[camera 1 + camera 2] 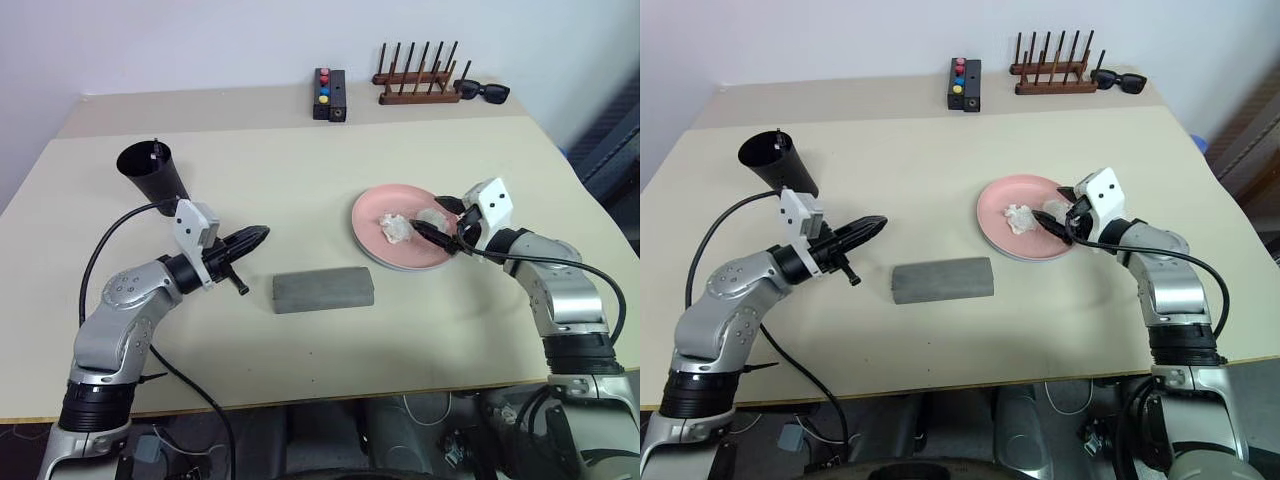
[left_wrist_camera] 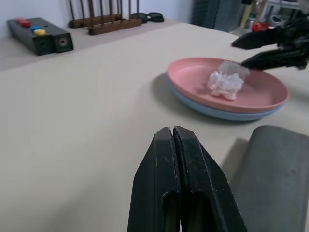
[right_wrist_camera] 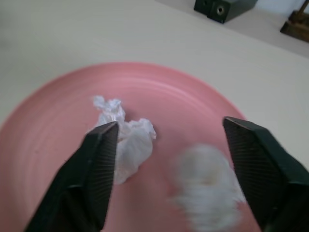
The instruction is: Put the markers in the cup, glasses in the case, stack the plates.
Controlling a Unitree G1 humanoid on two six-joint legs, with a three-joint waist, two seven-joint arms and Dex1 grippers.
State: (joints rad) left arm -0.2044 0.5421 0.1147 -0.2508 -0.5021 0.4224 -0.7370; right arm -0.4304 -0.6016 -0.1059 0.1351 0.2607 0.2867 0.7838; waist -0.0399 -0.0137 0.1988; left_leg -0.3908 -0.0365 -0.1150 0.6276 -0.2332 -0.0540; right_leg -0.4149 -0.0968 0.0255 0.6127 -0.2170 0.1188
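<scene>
The salmon pink plate lies stacked on the light blue plate at the table's right middle. Two crumpled white paper wads rest on the pink one. My right gripper hovers open just over the plate's right part, with one wad blurred between its fingers, not gripped. The grey case lies shut at the centre front. My left gripper is shut and empty, left of the case. The black cup stands at far left, a slim dark marker end poking above its rim. The glasses are in view.
At the back edge sit a black box with coloured buttons, a wooden peg rack and chunky black sunglasses. Bare tabletop stretches between the cup and the plates.
</scene>
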